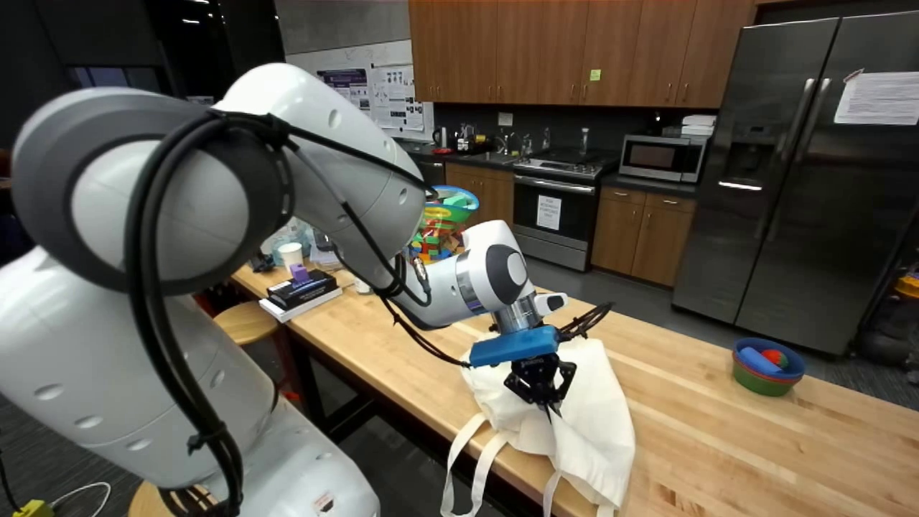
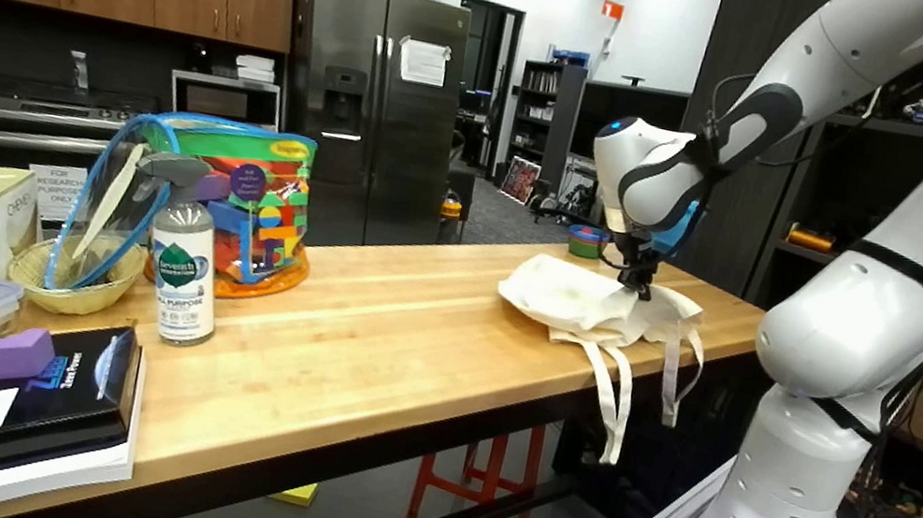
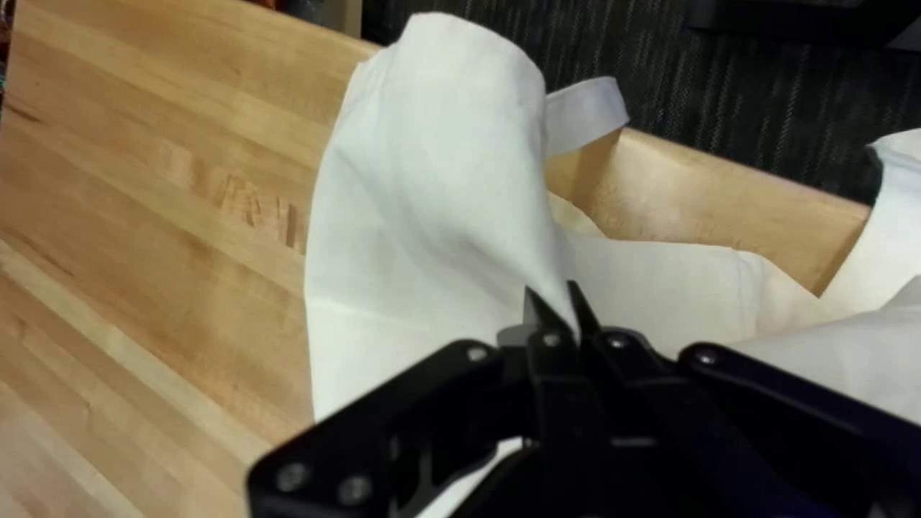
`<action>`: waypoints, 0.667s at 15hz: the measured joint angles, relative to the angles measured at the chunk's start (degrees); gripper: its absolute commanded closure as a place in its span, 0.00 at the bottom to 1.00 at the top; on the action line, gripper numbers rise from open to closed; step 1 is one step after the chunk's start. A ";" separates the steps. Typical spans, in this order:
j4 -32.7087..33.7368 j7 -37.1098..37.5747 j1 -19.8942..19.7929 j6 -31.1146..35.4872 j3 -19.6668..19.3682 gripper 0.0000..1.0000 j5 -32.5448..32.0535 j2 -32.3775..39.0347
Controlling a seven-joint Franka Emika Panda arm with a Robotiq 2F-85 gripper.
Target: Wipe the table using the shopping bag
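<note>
The shopping bag, cream-white and wrinkled, lies spread on the light wooden table. Its loop handles hang down over the table's edge nearest the robot base. My gripper points down at the bag and is shut on a pinched fold of the cloth, which runs up between the black fingertips. In both exterior views the gripper stands low over the bag, with most of the cloth resting on the tabletop around it. The wrist view shows the bag reaching past the table edge on its far side.
Stacked bowls with a red ball and a blue item stand farther along the table. Toward the opposite end are a spray bottle, a clear bag of toy blocks, a wicker basket and books with a purple block.
</note>
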 measured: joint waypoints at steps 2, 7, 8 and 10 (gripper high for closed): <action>2.74 -0.44 0.00 0.81 -0.18 1.00 0.01 3.07; 10.04 -1.55 0.17 1.15 -0.14 1.00 0.14 10.22; 11.29 -1.74 0.37 1.15 -0.05 1.00 0.20 11.32; 13.75 -2.03 1.04 1.15 0.37 1.00 0.40 13.23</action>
